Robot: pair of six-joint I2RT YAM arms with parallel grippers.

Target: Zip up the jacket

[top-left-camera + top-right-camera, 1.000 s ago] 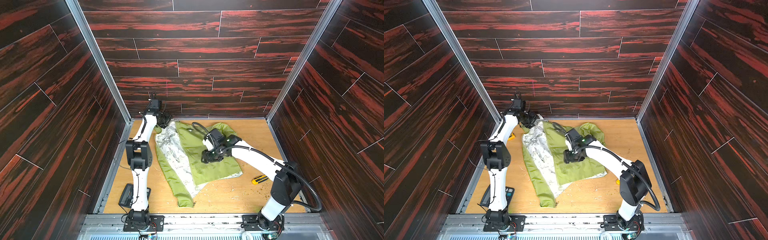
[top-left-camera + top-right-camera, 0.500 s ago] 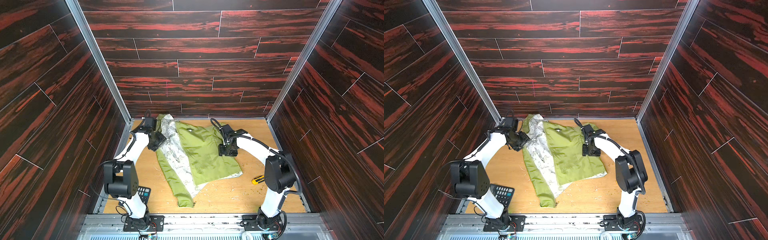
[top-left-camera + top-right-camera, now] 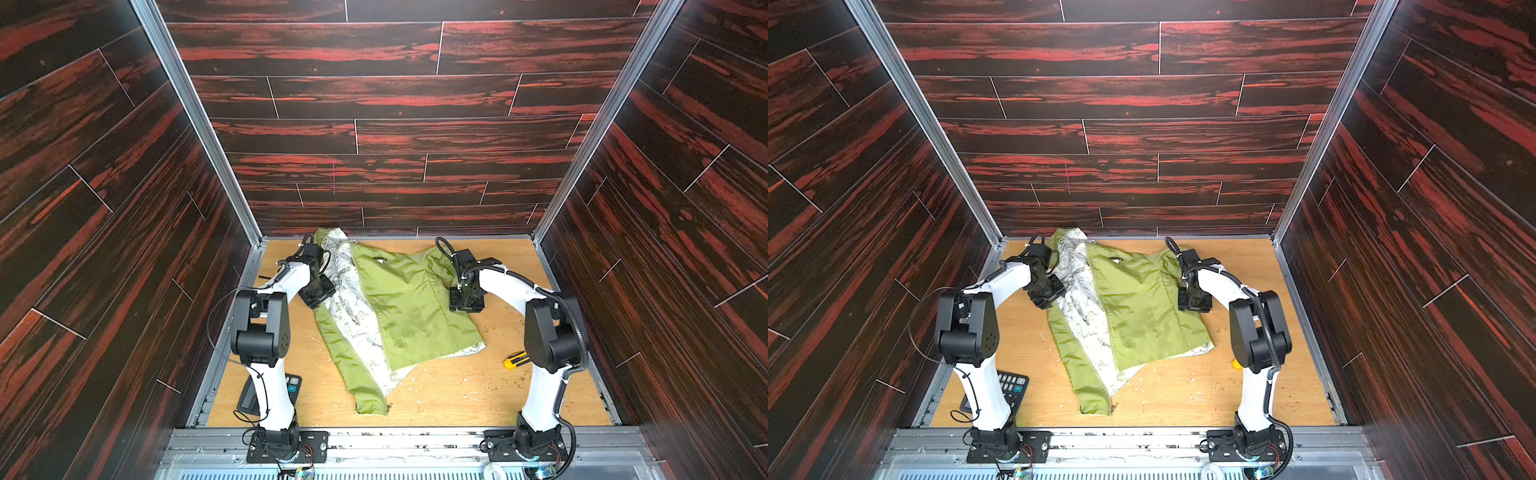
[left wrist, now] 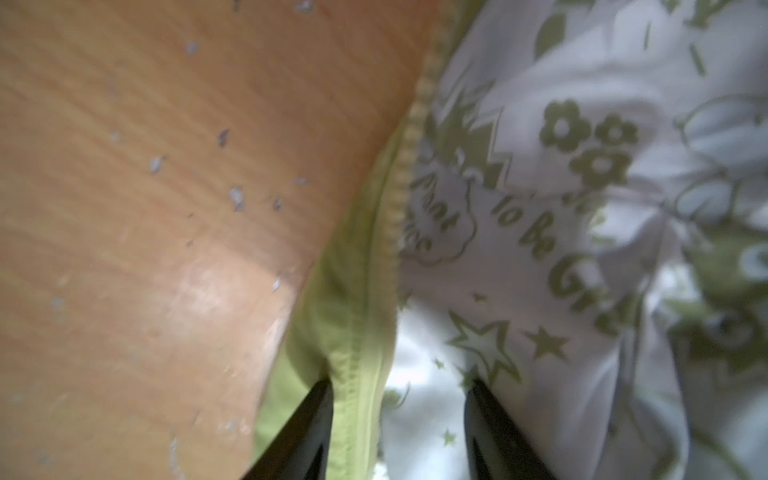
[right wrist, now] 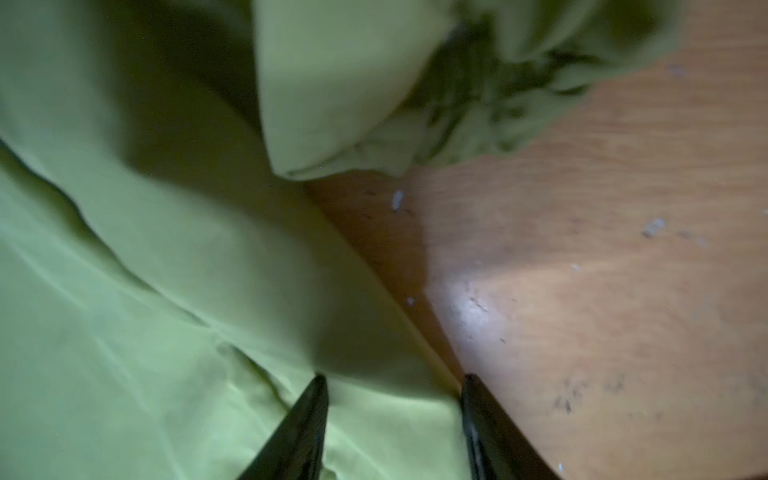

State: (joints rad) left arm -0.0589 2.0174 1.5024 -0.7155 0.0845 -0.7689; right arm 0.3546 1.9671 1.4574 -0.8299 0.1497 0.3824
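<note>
Behind left arm [image 3: 978, 395], calculator [image 3: 1014, 383] half hidden, jacket [image 4: 540, 257] blurred close-up

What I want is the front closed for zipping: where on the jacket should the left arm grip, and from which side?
Grip the zipper edge of the jacket flap that lies turned back, printed lining up. Come from above on the bare table side, jaws straddling the hem: that edge is a thin raised fold with wood beside it. The left gripper has it between open jaws.
</note>
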